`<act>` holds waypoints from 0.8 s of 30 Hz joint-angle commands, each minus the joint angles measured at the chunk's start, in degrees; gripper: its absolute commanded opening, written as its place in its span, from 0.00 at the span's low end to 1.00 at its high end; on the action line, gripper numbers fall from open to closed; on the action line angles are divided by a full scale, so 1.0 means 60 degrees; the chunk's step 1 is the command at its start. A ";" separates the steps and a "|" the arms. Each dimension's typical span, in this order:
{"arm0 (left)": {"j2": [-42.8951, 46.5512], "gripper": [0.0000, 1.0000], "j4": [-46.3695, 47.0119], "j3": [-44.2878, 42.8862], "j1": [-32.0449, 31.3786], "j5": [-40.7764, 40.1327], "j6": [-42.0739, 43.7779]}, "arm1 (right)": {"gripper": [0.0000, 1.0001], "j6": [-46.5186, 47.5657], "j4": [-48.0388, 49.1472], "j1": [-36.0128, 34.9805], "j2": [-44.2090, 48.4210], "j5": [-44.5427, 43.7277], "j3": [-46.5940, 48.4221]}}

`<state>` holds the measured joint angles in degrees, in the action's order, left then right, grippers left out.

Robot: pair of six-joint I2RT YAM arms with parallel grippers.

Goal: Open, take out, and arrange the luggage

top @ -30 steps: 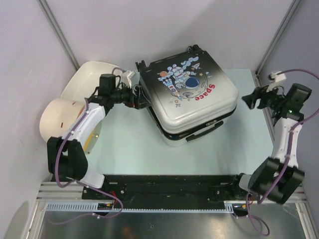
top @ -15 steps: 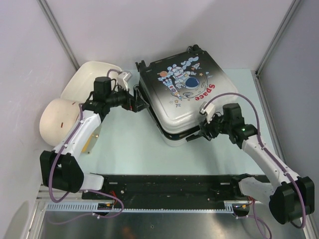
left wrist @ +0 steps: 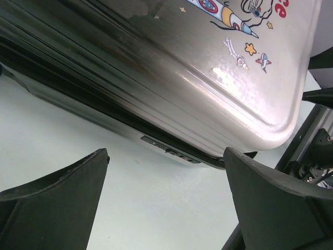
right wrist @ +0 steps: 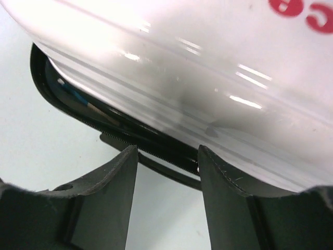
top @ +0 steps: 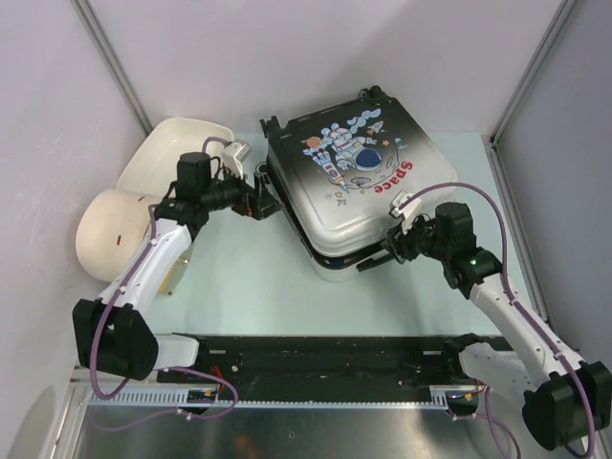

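The luggage point(top: 359, 186) is laid flat on the desk point(top: 249, 282); the left pincer point(top: 271, 199) is held wide open beside its left edge; the right pincer point(top: 390, 247) is seen half open at its front rim, gripping nothing.

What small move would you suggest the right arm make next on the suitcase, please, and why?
Probably ease the right gripper forward until its open fingers straddle the black seam under the lid, then close. The luggage lies with its lid facing up. The fingers stop just short of that seam, and the left gripper sits open at the luggage's side, gripping nothing.
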<state>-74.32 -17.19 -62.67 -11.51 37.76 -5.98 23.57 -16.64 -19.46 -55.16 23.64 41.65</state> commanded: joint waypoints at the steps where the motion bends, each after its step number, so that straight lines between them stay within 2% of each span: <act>1: 0.0112 0.97 0.0301 -0.0027 -0.0016 0.0225 0.0220 | 0.55 -0.0106 0.0576 0.0123 -0.0063 -0.0100 0.0061; 6: -0.0020 0.97 0.0302 -0.0160 -0.0016 0.0240 0.0161 | 0.53 -0.0003 0.1030 0.1059 -0.1411 -0.0073 0.0075; 9: 0.0009 0.97 0.0316 -0.0131 -0.0016 0.0182 0.0234 | 0.52 0.0070 0.0667 0.1309 -0.1749 -0.0131 0.0075; 11: 0.0111 0.97 0.0316 -0.0087 -0.0001 0.0138 0.0293 | 0.50 0.0026 0.0155 0.1646 -0.1619 -0.0044 0.0075; 16: 0.0186 0.97 0.0331 0.0060 -0.0001 0.0094 0.0323 | 0.43 0.0318 -0.2349 0.2524 -0.0144 0.0321 0.0075; 21: 0.0025 0.97 0.0360 0.0046 -0.0001 0.0181 0.0235 | 0.39 0.1330 -0.4066 0.4150 0.0959 0.0629 0.0294; 22: 0.0010 0.97 0.0389 0.0016 -0.0001 0.0182 0.0206 | 0.40 0.1243 -0.4067 0.4341 0.1062 0.0718 0.0309; 24: -0.0049 0.97 0.0433 -0.0013 -0.0001 0.0211 0.0162 | 0.50 0.0629 -0.3834 0.4839 0.1121 0.1329 0.0339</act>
<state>-74.61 -16.88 -62.57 -11.51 37.78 -6.00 28.25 -35.24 5.41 -49.50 26.65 41.80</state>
